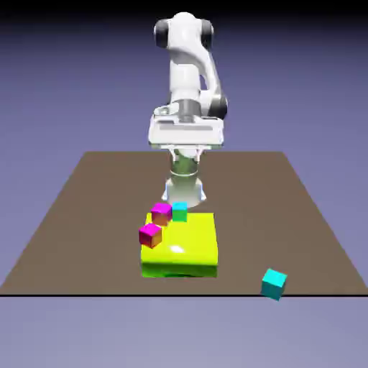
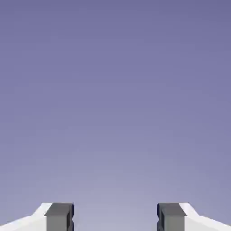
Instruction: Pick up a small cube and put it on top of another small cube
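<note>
Fingers [image 2: 115, 217] stand apart, holding nothing; no writing shows on either cyan cube [image 1: 273, 283].

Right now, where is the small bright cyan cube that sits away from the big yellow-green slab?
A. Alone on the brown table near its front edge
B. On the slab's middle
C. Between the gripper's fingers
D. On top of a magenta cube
A: that cyan cube rests alone on the brown table, toward the exterior view's right of the yellow-green slab.
</note>
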`<act>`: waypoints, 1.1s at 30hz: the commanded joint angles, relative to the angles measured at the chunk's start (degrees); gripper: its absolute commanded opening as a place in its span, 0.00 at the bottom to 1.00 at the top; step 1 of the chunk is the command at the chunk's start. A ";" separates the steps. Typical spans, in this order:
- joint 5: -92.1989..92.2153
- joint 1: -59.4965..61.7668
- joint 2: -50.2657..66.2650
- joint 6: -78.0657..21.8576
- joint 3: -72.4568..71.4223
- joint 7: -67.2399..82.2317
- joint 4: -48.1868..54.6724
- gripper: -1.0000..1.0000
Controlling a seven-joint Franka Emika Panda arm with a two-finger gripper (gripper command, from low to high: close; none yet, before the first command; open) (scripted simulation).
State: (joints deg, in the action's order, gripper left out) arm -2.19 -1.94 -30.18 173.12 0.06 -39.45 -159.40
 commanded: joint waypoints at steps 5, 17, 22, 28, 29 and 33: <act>-9.06 -5.19 10.30 -3.69 0.25 12.46 6.66 0.50; -30.81 -17.64 35.00 -12.56 0.85 42.36 22.63 0.50; -39.87 -22.82 45.29 -16.25 1.10 54.82 29.28 0.50; -49.71 -28.46 56.48 -20.26 1.37 68.36 36.51 0.50; -49.71 -28.46 56.48 -20.26 1.37 68.36 36.51 0.50; -54.01 -28.86 64.78 -16.13 4.11 64.31 41.05 0.50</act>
State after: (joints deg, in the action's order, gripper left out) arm -56.19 -30.80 34.60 156.98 4.17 24.86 -118.34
